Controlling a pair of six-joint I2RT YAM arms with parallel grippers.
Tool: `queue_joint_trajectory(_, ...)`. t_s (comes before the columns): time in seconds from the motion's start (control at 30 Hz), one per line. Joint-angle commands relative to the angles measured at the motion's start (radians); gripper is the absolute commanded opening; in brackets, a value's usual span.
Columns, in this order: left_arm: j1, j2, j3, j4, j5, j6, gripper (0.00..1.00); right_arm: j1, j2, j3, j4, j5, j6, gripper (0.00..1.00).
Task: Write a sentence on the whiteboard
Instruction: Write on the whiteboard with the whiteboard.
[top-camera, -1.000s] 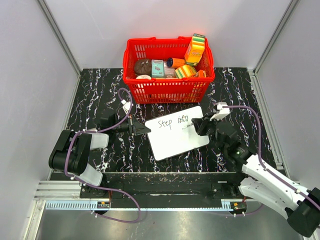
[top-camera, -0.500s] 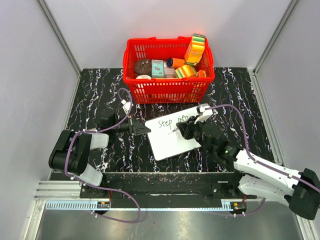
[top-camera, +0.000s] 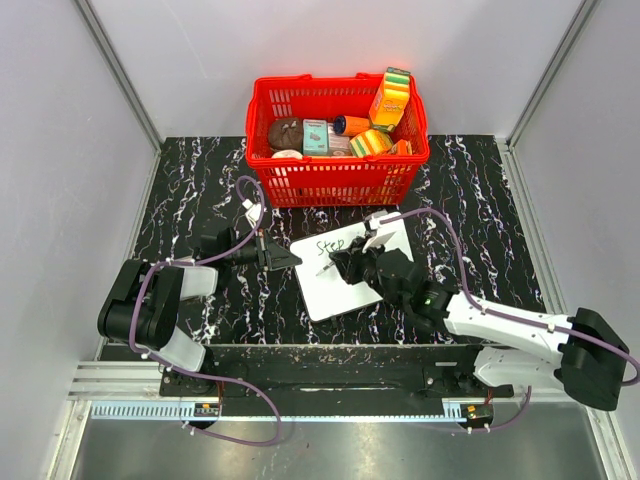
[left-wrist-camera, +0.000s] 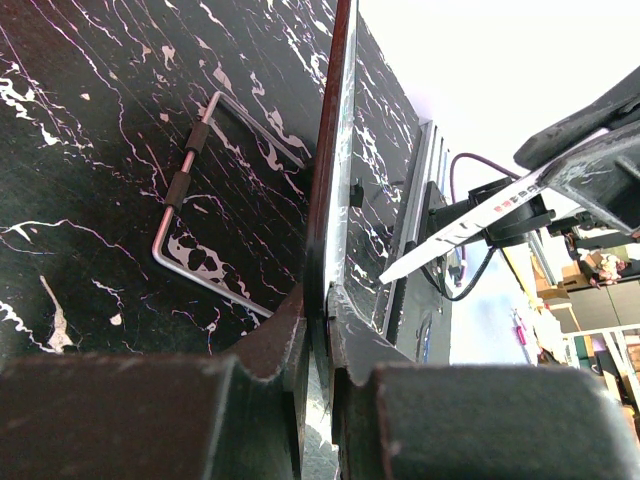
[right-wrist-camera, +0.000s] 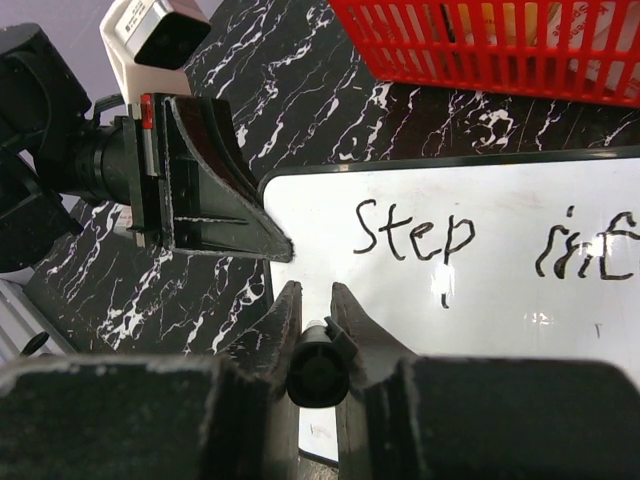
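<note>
My left end effector (top-camera: 283, 258) is closed down to a thin gap on the left edge of the whiteboard (top-camera: 330, 290). The left wrist view shows the board's rim sandwiched between my two fingers (left-wrist-camera: 290, 330). I judge that hold is there to keep the board steady above the slick black tabletop (top-camera: 200, 190) when the pen drags across it.

The whiteboard is held up off the tabletop and a little skewed, and the red basket (top-camera: 338, 180) stands just beyond its far edge.

My right end effector (top-camera: 338, 268) reaches in over the whiteboard from its right side. Its jaws are squeezed fully onto the marker (right-wrist-camera: 318, 375), which sits gripped between the fingers and points toward the board's left part. That grip keeps the pen from twisting as it writes.

Of the sentence (right-wrist-camera: 412, 232), "Step" is clear along the whiteboard's upper left, and a second word beginning "int" runs off the right wrist view. Below "Step" there is one short stroke, and the rest of the lower board is blank.

I take it the first line is written and I am placed at the whiteboard's left to start the second line under it. I cannot tell whether the tip touches the board.
</note>
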Motion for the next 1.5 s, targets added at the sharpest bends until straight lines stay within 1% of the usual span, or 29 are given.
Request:
queue_joint_trajectory(0.0, -0.011, 0.018, 0.018, 0.002, -0.013, 0.081, 0.00, 0.022, 0.028, 0.053, 0.073, 0.042, -0.016, 0.00)
queue_joint_trajectory(0.73, -0.013, 0.019, 0.018, 0.000, -0.015, 0.079, 0.00, 0.039, 0.093, 0.040, 0.076, 0.099, 0.001, 0.00)
queue_joint_trajectory(1.2, -0.013, 0.019, 0.018, 0.000, -0.013, 0.080, 0.00, 0.039, 0.045, 0.022, 0.023, 0.200, -0.013, 0.00)
queue_joint_trajectory(1.37, -0.013, 0.018, 0.018, 0.000, -0.015, 0.080, 0.00, 0.039, 0.024, 0.013, 0.018, 0.212, -0.017, 0.00)
queue_joint_trajectory(1.47, -0.013, 0.018, 0.018, -0.001, -0.015, 0.080, 0.00, 0.039, 0.012, 0.010, 0.035, 0.194, -0.022, 0.00)
